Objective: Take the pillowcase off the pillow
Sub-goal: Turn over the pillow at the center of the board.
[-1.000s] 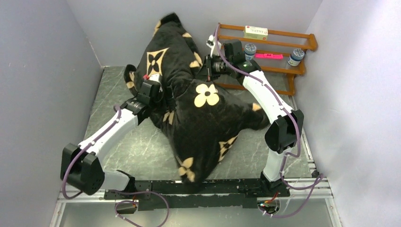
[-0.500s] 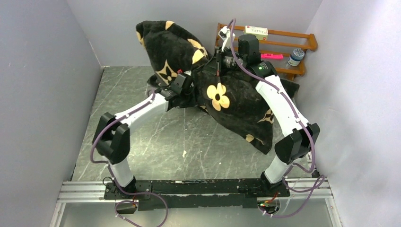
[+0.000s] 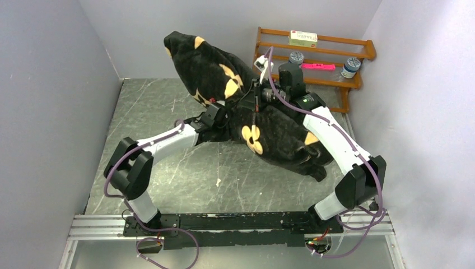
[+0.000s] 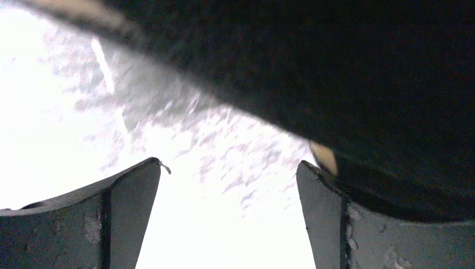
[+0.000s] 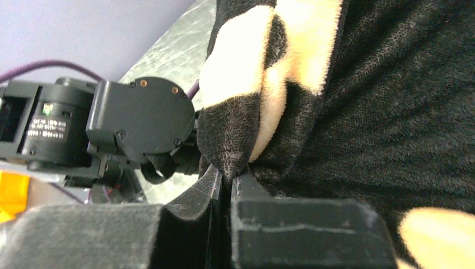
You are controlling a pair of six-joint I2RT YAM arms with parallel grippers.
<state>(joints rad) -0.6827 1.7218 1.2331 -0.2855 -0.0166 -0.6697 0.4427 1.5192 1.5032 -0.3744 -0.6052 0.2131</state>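
the pillowcase (image 3: 263, 126) hangs up off the table (image 3: 168, 168), a fat black plush bundle with tan flowers, slung between the two arms. one end rears up toward the back wall. the other end droops down to the right, under the right forearm; i cannot tell whether that low end touches the table.

the right gripper (image 3: 256, 100) sits at the middle of the bundle, on its upper side. seen from its own wrist, the jaws are squeezed together on a fold of the plush, just where a tan petal meets the black pile. the fingertips (image 5: 213, 188) almost meet, with only the pinched fabric between them. the left arm's wrist (image 5: 140, 123) shows just beside that fold.

the left gripper (image 3: 217, 119) is tucked against the near-left side of the bundle, below the reared end. from its wrist the jaws stand wide apart and grip nothing: the bright table shows through the gap between the fingers (image 4: 126, 210). black fabric fills the top and one side of that view and comes right down by the tip of the other finger. it is too blurred to say whether cloth and finger touch.

behind the right arm a wooden shelf (image 3: 336, 42) stands in the far corner, with a box (image 3: 302, 38) and two jars (image 3: 351, 66) on it.
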